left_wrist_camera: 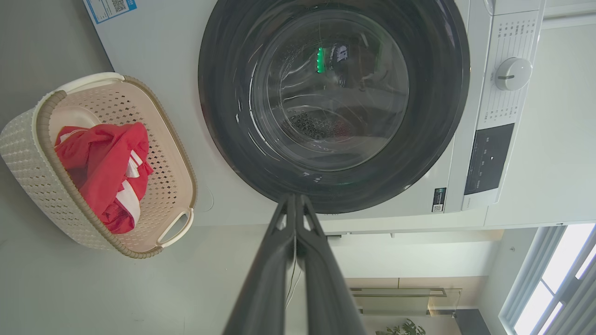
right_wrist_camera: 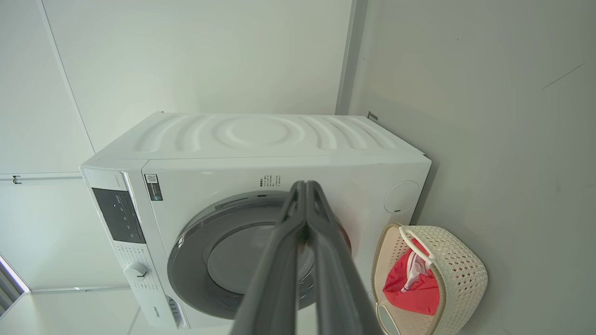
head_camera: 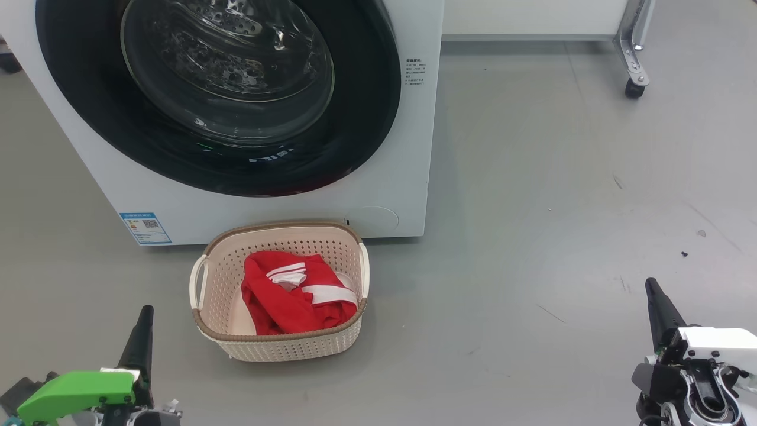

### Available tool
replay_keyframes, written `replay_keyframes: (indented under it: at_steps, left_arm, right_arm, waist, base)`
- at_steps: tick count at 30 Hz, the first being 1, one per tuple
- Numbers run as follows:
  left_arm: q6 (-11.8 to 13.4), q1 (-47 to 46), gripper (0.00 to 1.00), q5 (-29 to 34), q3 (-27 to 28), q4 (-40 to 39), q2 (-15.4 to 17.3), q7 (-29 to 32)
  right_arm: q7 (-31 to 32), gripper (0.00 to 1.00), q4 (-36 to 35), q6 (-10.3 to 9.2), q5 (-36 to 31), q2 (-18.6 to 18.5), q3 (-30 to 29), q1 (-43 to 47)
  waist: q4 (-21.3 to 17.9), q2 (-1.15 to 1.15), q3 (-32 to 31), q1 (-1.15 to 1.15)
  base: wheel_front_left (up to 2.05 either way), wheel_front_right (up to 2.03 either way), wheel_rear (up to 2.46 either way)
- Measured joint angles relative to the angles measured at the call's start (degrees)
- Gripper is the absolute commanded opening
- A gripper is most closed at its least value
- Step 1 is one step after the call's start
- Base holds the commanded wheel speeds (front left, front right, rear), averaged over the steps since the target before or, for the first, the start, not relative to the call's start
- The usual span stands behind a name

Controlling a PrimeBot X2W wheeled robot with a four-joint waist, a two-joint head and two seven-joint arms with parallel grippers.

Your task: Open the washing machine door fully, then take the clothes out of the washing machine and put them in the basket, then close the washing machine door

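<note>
The white washing machine stands ahead with its round black door shut flat against the front; the glass bowl shows the steel drum behind it. On the floor before the machine sits the cream basket, holding red clothes with white stripes. My left gripper is shut at the lower left, back from the basket and to its left. My right gripper is shut at the lower right, far from the basket. In the left wrist view the closed fingers point at the door's rim, with the basket and clothes to the left. The right wrist view shows the machine, the door, basket and clothes.
Grey floor stretches wide to the right of the machine. A metal frame leg on a caster stands at the far right back. The machine's control panel and knob lie beside the door.
</note>
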Motion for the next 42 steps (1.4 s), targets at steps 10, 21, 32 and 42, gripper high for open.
replay_keyframes:
  at_steps: [10,21,32,42]
  left_arm:
    - [0.0,-0.01,0.0,0.0,0.05,0.0,0.0,0.0]
    - [0.0,-0.01,0.0,0.0,0.11,-0.01,0.0,0.0]
    - [0.0,-0.01,0.0,0.0,0.15,-0.02,0.0,0.01]
    - [0.0,-0.01,0.0,0.0,0.18,-0.03,0.0,0.01]
  right_arm:
    - [0.0,0.0,-0.03,0.0,0.09,0.01,0.0,0.0]
    - [-0.01,0.0,-0.09,0.0,0.09,0.01,0.0,0.0]
    - [-0.01,0.0,-0.21,0.0,0.09,0.01,0.01,0.0]
    - [-0.01,0.0,-0.24,0.0,0.09,0.01,0.01,0.0]
  waist:
    - [0.0,0.0,0.0,0.0]
    - [0.01,0.0,0.01,0.0]
    - [0.01,0.0,0.01,0.0]
    - [0.01,0.0,0.01,0.0]
  base:
    - [0.0,0.0,0.0]
    - [0.0,0.0,0.0]
    - [0.0,0.0,0.0]
    - [0.0,0.0,0.0]
